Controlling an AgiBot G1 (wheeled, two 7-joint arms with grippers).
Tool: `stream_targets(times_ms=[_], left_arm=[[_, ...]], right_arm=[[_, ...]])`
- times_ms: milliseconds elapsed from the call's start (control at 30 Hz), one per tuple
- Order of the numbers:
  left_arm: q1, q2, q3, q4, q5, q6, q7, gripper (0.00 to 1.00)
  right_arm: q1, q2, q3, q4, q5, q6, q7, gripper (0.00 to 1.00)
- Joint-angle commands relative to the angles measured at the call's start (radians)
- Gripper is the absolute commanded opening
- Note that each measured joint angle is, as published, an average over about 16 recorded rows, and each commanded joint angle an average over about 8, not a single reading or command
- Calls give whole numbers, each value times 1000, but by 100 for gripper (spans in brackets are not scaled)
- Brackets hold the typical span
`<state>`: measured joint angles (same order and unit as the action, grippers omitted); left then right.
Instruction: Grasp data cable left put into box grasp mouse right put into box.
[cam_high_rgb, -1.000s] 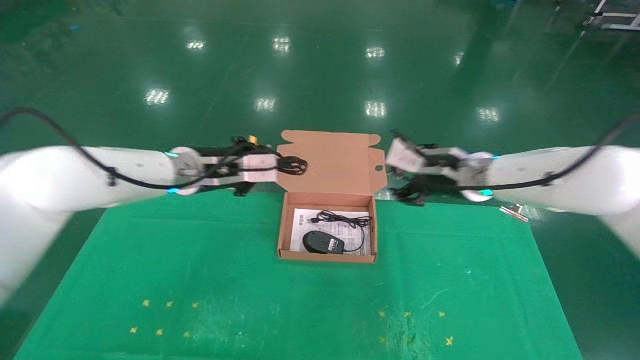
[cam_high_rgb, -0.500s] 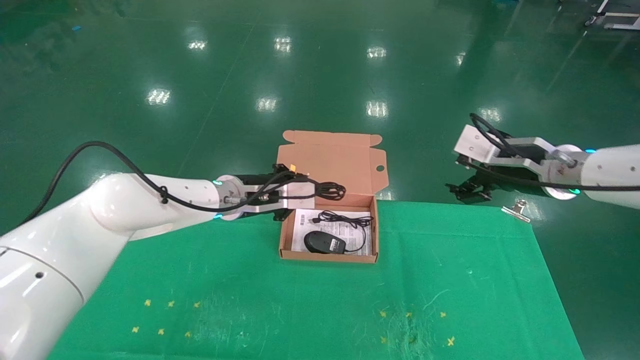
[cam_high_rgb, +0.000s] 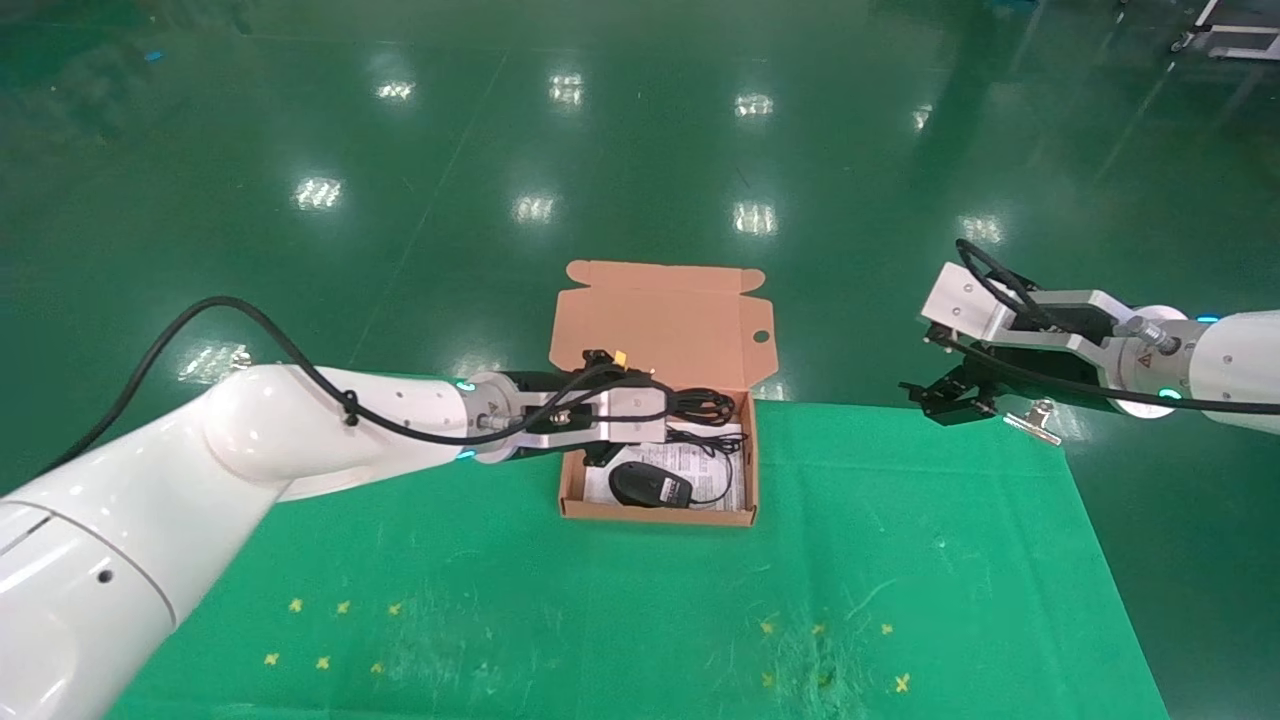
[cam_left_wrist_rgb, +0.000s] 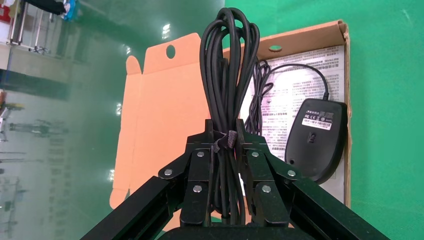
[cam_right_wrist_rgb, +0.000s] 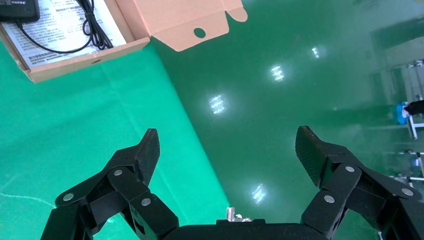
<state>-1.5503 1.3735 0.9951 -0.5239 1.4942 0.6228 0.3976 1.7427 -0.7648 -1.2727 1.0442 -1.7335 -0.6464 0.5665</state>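
Cardboard box (cam_high_rgb: 660, 320) held the mouse (cam_high_rgb: 648, 487); above it the left gripper (cam_left_wrist_rgb: 224, 141) clamped the data cable (cam_left_wrist_rgb: 228, 65). Right of the box, the right gripper (cam_right_wrist_rgb: 227, 150) gaped wide.

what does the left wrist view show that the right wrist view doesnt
Only the left wrist view shows the data cable, clamped at its tie between the left gripper's fingers above the box, and the whole mouse.

Only the right wrist view shows the right gripper, fingers spread and empty, off beyond the green mat's edge.

Both show the open box, its leaflet and the mouse cord.
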Motion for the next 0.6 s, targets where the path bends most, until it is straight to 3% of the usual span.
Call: stream_targets(times_ms=[33,600], left_arm=[[-1,0,14,-1,-15,0,-1,100],[-22,-31,-11,-27,-6,-6,-3,100]], right_arm=[[0,4,-1,6,-4,0,4,100],[14,3,5,2,-7,7,-2,100]])
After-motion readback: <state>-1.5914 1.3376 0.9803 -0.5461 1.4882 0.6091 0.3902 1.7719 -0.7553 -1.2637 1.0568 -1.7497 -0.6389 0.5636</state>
